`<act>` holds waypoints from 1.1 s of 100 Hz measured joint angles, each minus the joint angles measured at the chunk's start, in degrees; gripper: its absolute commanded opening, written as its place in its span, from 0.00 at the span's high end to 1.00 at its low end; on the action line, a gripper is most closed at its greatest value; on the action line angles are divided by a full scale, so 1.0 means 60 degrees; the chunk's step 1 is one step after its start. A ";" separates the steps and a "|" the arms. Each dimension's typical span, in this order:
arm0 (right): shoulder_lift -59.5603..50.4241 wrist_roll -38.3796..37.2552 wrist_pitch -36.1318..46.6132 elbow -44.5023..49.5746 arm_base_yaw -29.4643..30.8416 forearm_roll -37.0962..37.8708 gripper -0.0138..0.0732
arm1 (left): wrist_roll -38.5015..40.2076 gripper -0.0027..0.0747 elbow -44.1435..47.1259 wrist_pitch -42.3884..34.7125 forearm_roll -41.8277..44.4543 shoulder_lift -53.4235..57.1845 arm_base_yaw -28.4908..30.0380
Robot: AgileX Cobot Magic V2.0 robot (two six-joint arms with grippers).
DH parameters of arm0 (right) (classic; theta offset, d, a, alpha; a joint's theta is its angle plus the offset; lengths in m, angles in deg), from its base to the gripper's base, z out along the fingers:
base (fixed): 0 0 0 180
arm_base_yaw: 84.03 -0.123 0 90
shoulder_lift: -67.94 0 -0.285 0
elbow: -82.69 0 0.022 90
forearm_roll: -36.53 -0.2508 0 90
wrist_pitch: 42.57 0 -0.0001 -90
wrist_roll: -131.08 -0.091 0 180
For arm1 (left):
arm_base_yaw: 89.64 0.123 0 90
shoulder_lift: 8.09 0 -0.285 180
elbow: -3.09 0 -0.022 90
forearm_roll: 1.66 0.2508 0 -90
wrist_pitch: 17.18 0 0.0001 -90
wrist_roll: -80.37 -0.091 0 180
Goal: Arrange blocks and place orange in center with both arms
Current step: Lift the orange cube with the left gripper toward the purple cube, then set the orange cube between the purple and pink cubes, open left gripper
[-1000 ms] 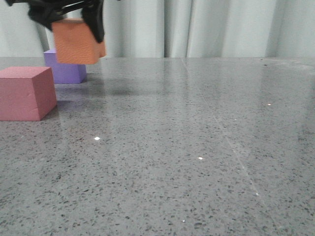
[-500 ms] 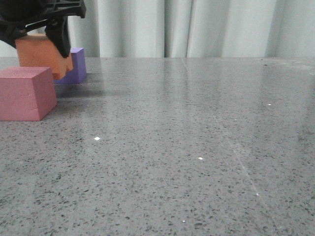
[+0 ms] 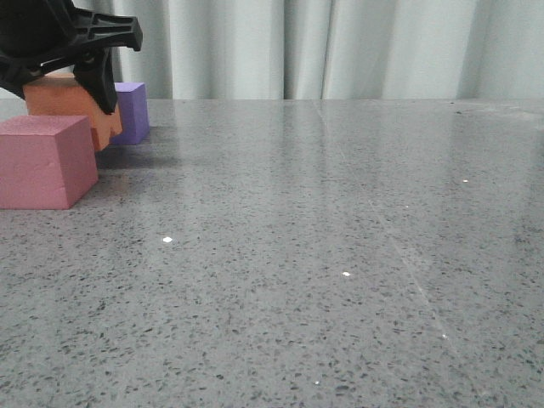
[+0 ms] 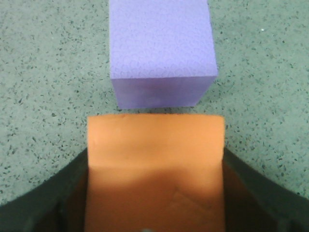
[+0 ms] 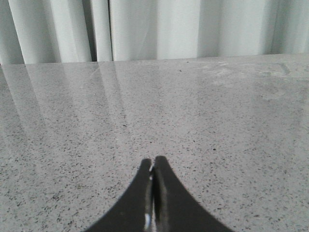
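Nearest in the front view sits the pink block (image 3: pixel 44 161) on the table (image 3: pixel 323 255); just behind it my left claw (image 3: pixel 66 59) is clamped on the orange block (image 3: pixel 64 100), and beyond that stands the purple block (image 3: pixel 132 112). From my left wrist, the orange block (image 4: pixel 155 164) fills the space between my fingers (image 4: pixel 43 198), with the purple block (image 4: pixel 161 50) just past its far edge. The gap between the two neighbours looks tight: lowering off line could nudge either one out of the row, or leave the orange block perched on an edge. My right claw (image 5: pixel 153 169) is pressed together, holding nothing, over bare table. No container is in view.
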State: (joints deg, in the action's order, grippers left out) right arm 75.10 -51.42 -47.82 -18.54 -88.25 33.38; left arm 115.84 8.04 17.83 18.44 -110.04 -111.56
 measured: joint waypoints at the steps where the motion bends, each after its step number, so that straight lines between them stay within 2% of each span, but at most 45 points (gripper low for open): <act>1: 0.0000 0.0000 0.0000 0.0000 0.0000 0.0000 0.92 | 0.0000 0.65 0.0000 0.0004 0.0000 0.0002 0.0000; 19: 0.0000 0.0000 0.0000 0.0000 0.0000 0.0000 0.92 | 0.0004 0.65 0.0000 -0.0064 0.0015 -0.0249 0.0000; 26: 0.0000 0.0000 0.0000 0.0000 0.0000 0.0000 0.92 | 0.0004 0.61 0.0000 -0.0081 0.0015 -0.0268 0.0000; 33: 0.0000 0.0000 0.0000 0.0000 0.0000 0.0000 0.92 | 0.0004 0.52 0.0000 -0.0087 0.0015 -0.0268 0.0000; 50: 0.0000 0.0000 0.0000 0.0000 0.0000 0.0000 0.92 | 0.0004 0.20 0.0000 -0.0103 0.0015 -0.0268 0.0000; 57: 0.0000 0.0000 0.0000 0.0000 0.0000 0.0000 0.92 | -0.0092 0.13 0.0000 -0.0126 -0.0012 -0.0268 0.0000; 92: 0.0000 0.0000 0.0000 0.0000 0.0000 0.0000 0.92 | -0.0224 0.12 0.0003 -0.0327 -0.0071 -0.0208 0.0000; 110: 0.0000 0.0000 0.0000 0.0000 0.0000 0.0000 0.92 | -0.0229 0.12 0.0019 -0.0309 -0.0015 0.0572 0.0000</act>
State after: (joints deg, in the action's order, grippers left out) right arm 75.10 -51.42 -47.82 -18.54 -88.25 33.38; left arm 114.47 8.16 15.97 18.35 -106.61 -111.56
